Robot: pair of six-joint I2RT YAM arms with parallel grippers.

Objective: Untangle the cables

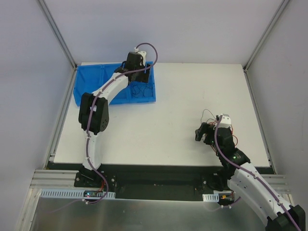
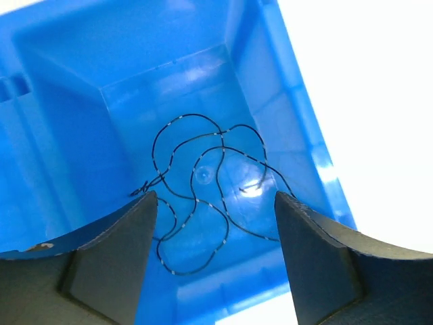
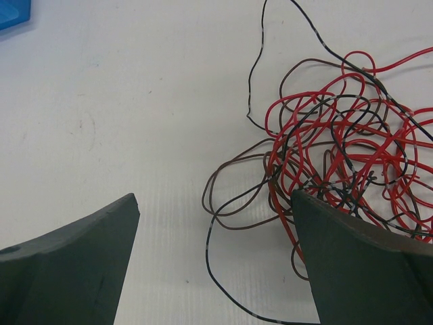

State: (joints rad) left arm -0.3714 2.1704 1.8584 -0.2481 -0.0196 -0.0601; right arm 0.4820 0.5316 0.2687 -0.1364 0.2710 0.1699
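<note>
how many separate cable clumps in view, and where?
2. A loose black strand lies in the blue bin, below the open left hand. A red-and-black tangle lies on the table, by the open right hand. More strands may be hidden.

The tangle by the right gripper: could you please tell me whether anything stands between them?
Nothing visible does. The right gripper is open over the table, and the tangle of red and black cables lies beside one finger, its loops reaching into the gap.
</note>
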